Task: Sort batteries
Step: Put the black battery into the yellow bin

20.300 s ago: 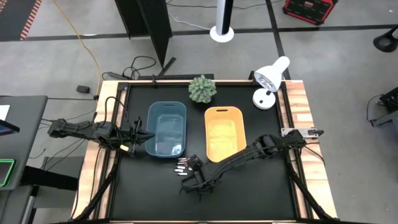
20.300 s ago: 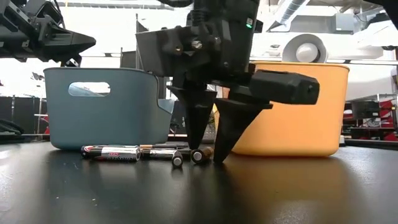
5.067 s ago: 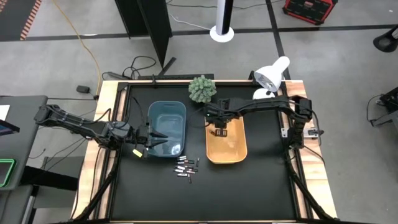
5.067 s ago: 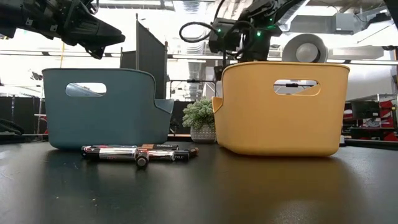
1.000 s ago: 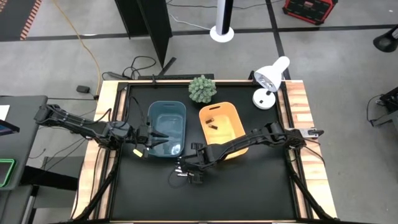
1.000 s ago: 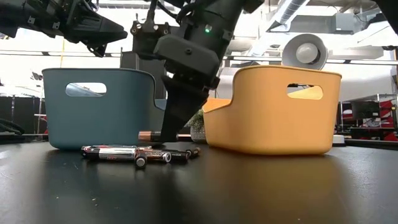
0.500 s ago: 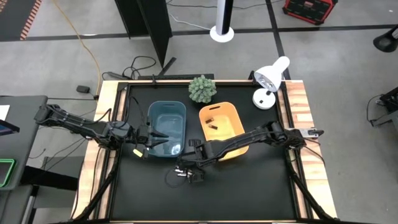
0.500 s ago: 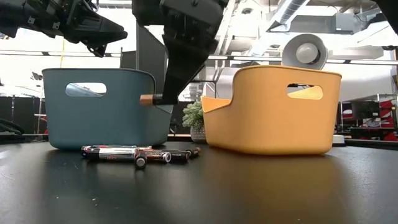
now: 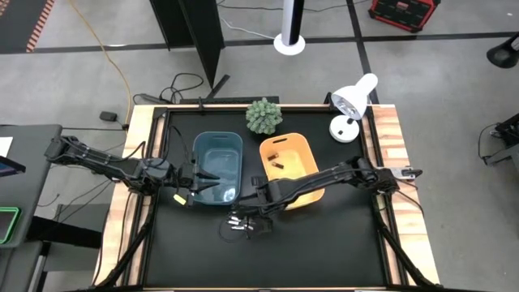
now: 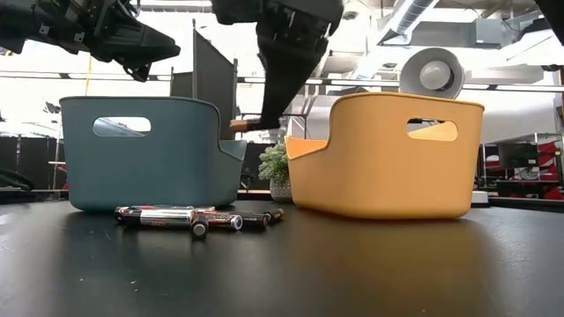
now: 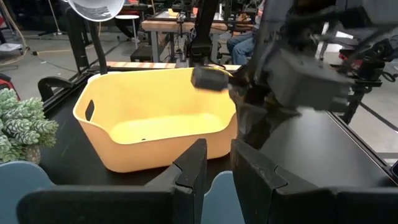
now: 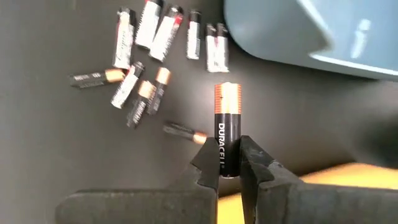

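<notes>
Several batteries (image 9: 241,223) lie loose on the black table in front of the blue bin (image 9: 219,154); they also show as a row of batteries (image 10: 194,217) in the low view. Two more batteries (image 9: 276,160) lie in the orange bin (image 9: 302,146). My right gripper (image 12: 228,155) hangs above the table in front of the two bins, shut on a black battery with a copper end (image 12: 226,118). My left gripper (image 11: 217,165) waits over the blue bin's left rim, with a narrow gap between its fingers and nothing in it. My right gripper pinches the battery's black end (image 12: 226,165) between its two fingers, while the copper end (image 10: 238,125) sticks out free. The fingers (image 10: 269,88) come from above, slanting down. The battery hangs roughly level, lifted clear of the table at about the height of the bins' rims.
A small potted plant (image 9: 263,116) and a white desk lamp (image 9: 353,105) stand at the table's far edge. The wooden table border (image 9: 389,146) runs along the right side. Bare black table lies in front of the loose batteries.
My right gripper has risen from the loose batteries with the black battery held shut between its fingers. It has stayed over the loose batteries, in front of the bins. The battery, near table height a second ago, now hangs at rim height.
</notes>
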